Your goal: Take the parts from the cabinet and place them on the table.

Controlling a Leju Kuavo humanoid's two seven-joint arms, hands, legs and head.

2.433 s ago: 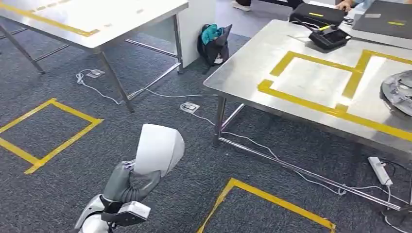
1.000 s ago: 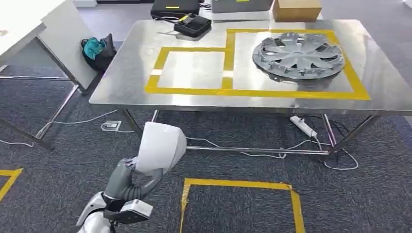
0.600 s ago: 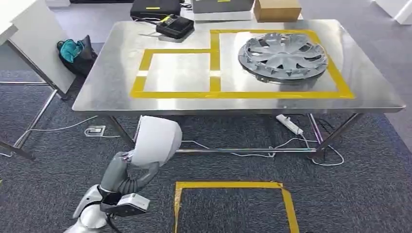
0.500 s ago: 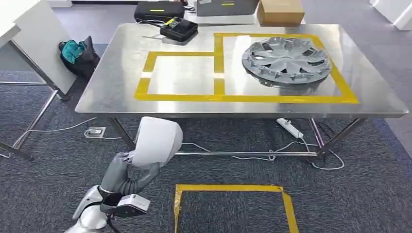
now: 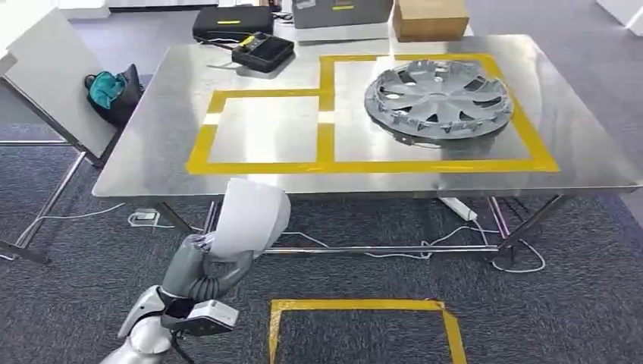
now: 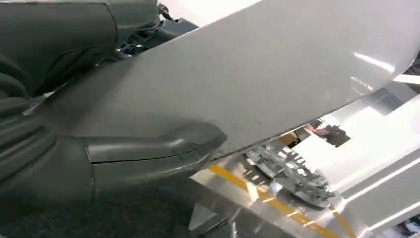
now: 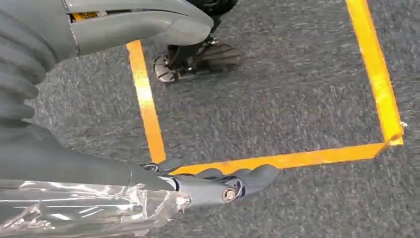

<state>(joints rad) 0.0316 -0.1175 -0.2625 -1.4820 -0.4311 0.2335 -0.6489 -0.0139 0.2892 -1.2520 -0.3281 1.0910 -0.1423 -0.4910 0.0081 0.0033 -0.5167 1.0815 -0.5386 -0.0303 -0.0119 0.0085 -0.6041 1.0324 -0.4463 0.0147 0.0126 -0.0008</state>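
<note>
While the robot stands short of the steel table (image 5: pixel 136 163), its left hand (image 5: pixel 203 265) holds a white curved panel (image 5: pixel 249 216) upright at its lower edge, carried low and in front of the body, which I'd judge keeps the part clear of the table edge until it is close enough to set down. From the wrist camera the thumb (image 6: pixel 158 148) lies flat against the panel's glossy face (image 6: pixel 277 74), so the grasp looks like a pinch along the rim rather than a wrap around it. On the table a yellow tape outline marks two boxes: the larger right one already holds a grey wheel cover (image 5: pixel 438 98) lying flat, and the smaller left box (image 5: pixel 261 129) is bare steel, so that seems to be the spot meant for the panel. A taped square (image 5: pixel 360 330) on the carpet sits just ahead of the robot, probably a standing mark. The right hand (image 7: pixel 218 186) hangs over the carpet with its fingers loosely curled around nothing. At the far edge of the table sit a black case (image 5: pixel 261 51) and a cardboard box (image 5: pixel 428 19); the case carries a small yellow label, but no writing on them, or anywhere else, is legible to me.
</note>
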